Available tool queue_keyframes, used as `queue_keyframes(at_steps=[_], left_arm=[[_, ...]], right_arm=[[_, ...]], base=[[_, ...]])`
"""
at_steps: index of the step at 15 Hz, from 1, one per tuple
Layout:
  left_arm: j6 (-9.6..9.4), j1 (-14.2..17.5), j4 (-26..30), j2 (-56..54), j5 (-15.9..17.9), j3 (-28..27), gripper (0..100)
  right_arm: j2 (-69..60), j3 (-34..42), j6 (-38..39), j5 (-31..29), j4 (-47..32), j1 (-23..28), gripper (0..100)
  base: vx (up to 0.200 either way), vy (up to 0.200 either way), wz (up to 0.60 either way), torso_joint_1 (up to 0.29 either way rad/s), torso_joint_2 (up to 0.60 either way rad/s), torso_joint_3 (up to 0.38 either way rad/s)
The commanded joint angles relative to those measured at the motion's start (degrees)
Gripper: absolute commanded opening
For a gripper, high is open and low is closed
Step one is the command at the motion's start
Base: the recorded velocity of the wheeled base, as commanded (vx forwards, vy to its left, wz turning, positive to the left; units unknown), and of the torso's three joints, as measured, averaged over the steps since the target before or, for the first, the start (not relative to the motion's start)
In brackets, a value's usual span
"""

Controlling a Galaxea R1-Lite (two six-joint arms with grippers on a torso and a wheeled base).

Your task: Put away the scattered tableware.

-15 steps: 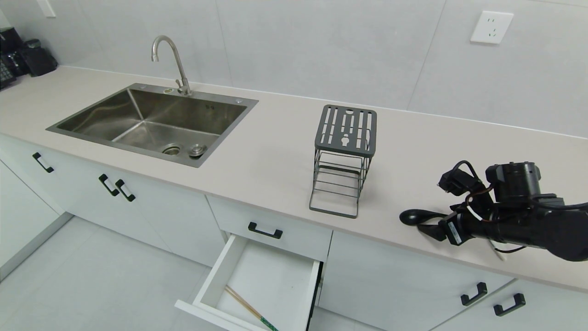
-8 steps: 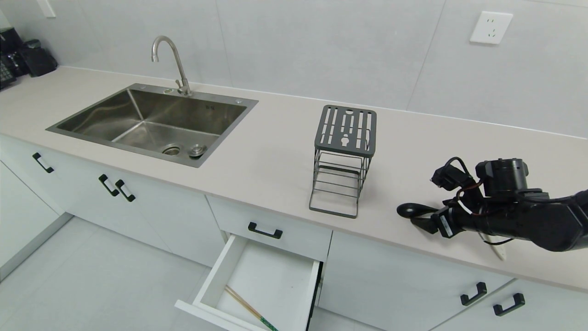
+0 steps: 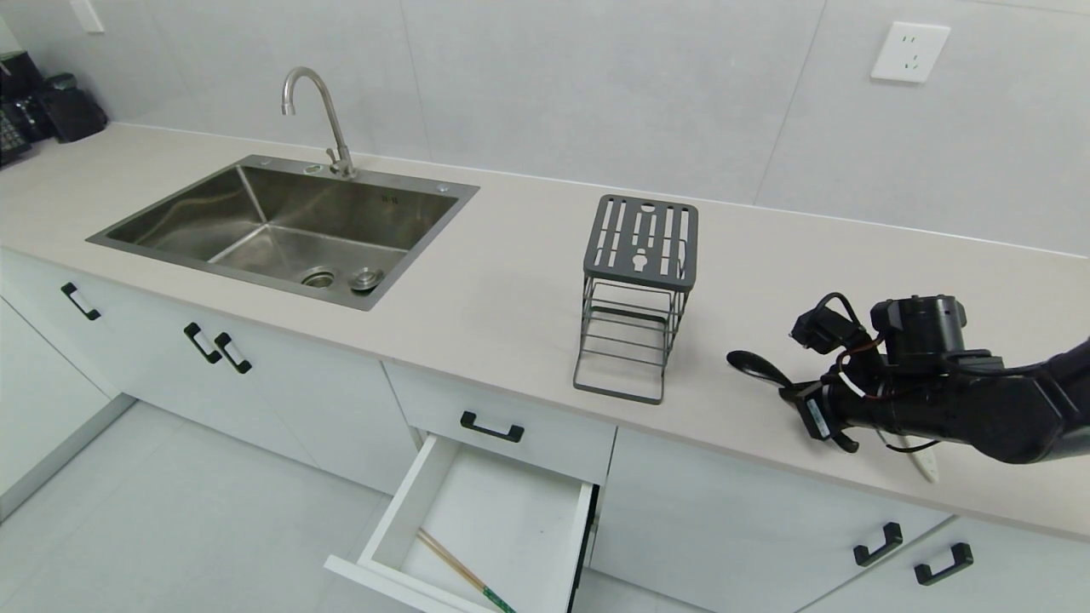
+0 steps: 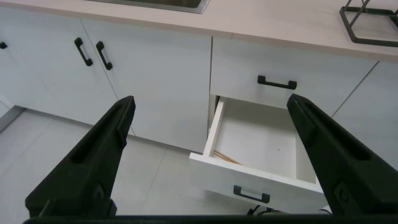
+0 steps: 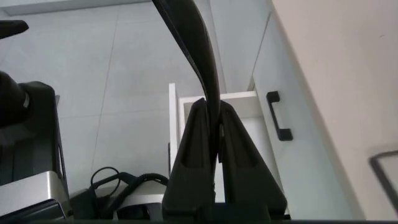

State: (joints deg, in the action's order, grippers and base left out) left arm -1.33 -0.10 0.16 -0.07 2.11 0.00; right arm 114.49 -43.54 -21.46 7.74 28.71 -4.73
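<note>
You have the right gripper with its jaws clamped on the long-handled black spoon over the pale stone table, probably bound for the open white drawer, while the left gripper has its jaws spread wide and empty.

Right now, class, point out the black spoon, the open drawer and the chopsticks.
black spoon (image 3: 747, 362), head view, on its bowl.
open drawer (image 3: 511, 502), head view, on its bare white floor.
chopsticks (image 3: 462, 571), head view, midway along the pair.
</note>
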Motion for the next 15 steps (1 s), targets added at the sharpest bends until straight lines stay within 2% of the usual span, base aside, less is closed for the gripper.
queue_keyframes(at_steps=[1,11,15], left_arm=[[0.01,0.0,0.0,0.1,0.0,0.0,100],[0.01,0.0,0.0,0.1,0.0,0.0,100],[0.01,0.0,-0.1,0.1,0.0,0.0,100]], right_arm=[[0.3,0.5,0.0,0.1,-0.2,0.0,0],[-3.2,0.7,-1.5,0.3,-0.3,-0.1,0],[-5.0,2.1,-2.2,1.3,-0.2,-2.7,0]], base=[[0.000,0.000,0.00,0.000,0.00,0.000],[0.000,0.000,0.00,0.000,0.00,0.000],[0.000,0.000,0.00,0.000,0.00,0.000]])
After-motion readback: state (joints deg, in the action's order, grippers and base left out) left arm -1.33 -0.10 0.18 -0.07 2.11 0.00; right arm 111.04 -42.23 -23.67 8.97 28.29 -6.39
